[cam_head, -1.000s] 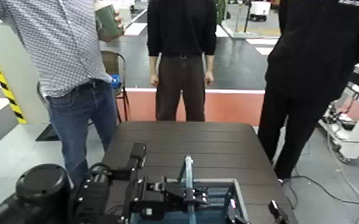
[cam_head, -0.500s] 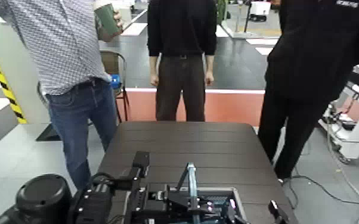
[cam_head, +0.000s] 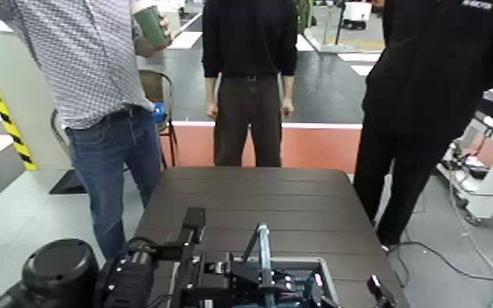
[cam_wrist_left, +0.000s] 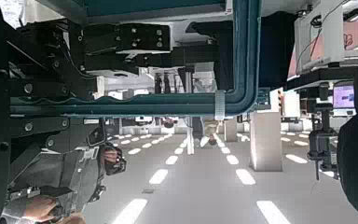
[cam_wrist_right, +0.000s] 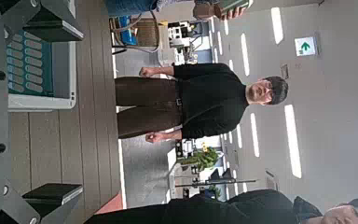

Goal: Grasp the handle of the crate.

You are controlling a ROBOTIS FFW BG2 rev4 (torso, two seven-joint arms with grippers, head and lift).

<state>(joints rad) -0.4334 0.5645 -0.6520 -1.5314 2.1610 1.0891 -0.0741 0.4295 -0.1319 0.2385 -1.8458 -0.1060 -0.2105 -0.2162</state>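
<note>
Item 1: handle [cam_head: 264,244], teal bail bar, upright over the crate [cam_head: 327,274]; crate on near end of counter [cam_head: 250,197]. Item 2: L hand [cam_head: 268,277], over crate, closed narrow w/ handle b/w its fingers. Item 3: R hand [cam_wrist_right: 75,110], idle, to R of crate, fingers wide, nothing held. Step in hand, as judged: securing the grip, nearly done. Rec.: keep fingers square to bar, hold pressure steady, check bar is seated deep b/w pads before any load; keep wrist clear of crate rim. Risk: bar is thin, may pivot or slip if gripped off-ctr., tipping crate. Containers: crate, 1 no., open-top, grey rim, teal slotted mesh; interior mostly behind L arm, contents can't tell. Cup, green [cam_head: 150,26], 1 no., held by person beyond crate, to its L; contents n/a to view.
</note>
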